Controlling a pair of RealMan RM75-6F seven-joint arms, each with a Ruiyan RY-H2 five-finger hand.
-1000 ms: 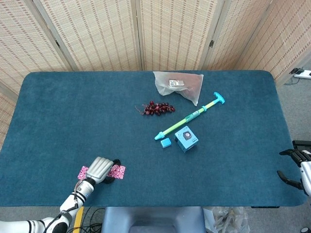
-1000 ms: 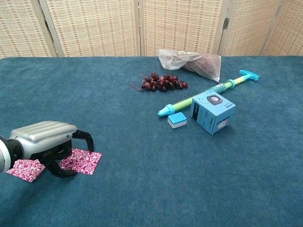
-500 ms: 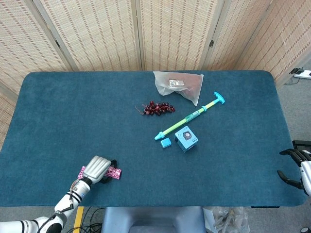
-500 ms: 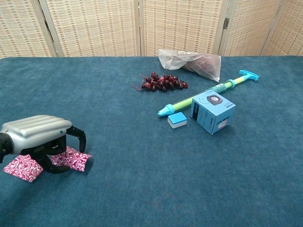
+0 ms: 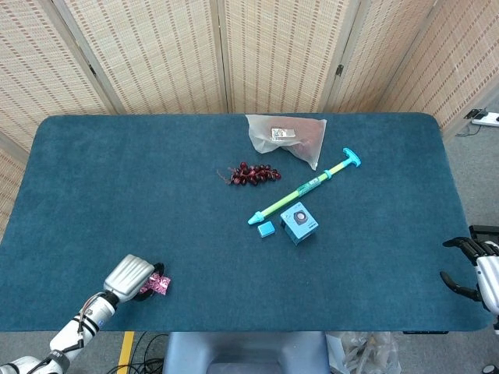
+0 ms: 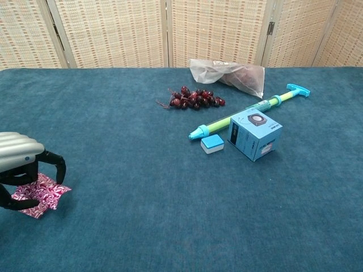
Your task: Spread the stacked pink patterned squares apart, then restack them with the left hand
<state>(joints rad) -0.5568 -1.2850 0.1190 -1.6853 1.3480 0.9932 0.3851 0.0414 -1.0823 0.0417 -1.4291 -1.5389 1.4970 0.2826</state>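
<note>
Covering most of both views, the blue-carpeted table (image 5: pixel 117 179) carries a clear plastic bag (image 6: pixel 227 73) at the far side, a long green-and-cyan pump (image 6: pixel 249 110), a blue cube box (image 6: pixel 254 134), a bunch of dark grapes (image 6: pixel 193 97) and a small cyan block (image 6: pixel 212 144). Near the front left edge the left hand (image 6: pixel 20 164) arches over the pink patterned squares (image 6: pixel 42 192), dark fingertips (image 6: pixel 57 164) gathering them together. Off the table's right edge, the right hand (image 5: pixel 472 269) hangs with fingers spread, holding nothing.
</note>
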